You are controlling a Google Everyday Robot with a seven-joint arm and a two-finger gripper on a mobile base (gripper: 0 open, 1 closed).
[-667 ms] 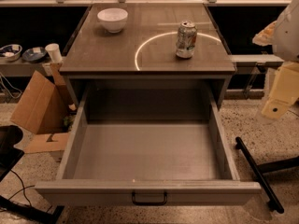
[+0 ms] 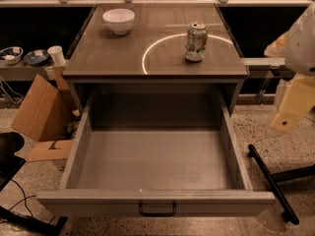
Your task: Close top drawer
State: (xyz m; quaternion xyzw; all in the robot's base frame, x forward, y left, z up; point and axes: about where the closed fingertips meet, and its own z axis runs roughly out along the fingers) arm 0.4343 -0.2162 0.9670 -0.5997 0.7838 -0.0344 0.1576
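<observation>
Floor [image 2: 261,127] right of top drawer [image 2: 98,203], gripper [image 2: 290,111] above

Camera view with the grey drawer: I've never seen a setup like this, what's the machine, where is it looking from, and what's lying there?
This is a mobile robot with one arm. Its single camera looks down at a grey cabinet from the front; where it is mounted is unknown. The cream shape at the right edge is the arm's pincer, off to the side of the top drawer, touching nothing and holding nothing visible. That drawer is pulled wide open, with a dark handle on its front. On the cabinet top stand a white bowl and a drink can.
</observation>
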